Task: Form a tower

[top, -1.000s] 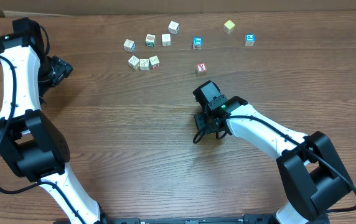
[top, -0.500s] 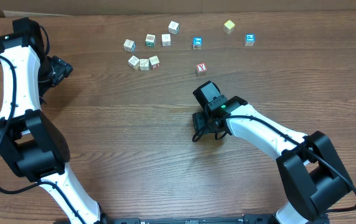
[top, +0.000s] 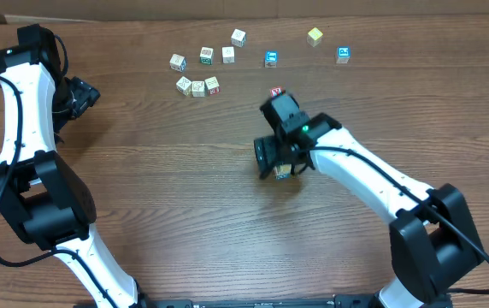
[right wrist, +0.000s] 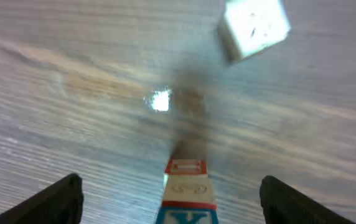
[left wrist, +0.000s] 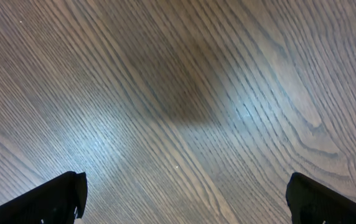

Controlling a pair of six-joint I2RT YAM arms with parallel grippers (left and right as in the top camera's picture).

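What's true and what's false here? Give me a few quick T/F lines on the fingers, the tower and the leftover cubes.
1. The right fingers stand apart, with the tower between them and a gap on each side. True.
2. The left fingers hold a cube. False: they are open over the bare table, with nothing between them.
3. In the right wrist view the tower's foot is red-marked, with a blue face higher up. True.
4. Every cube is stacked in the tower. False: loose cubes lie scattered at the far side of the table.
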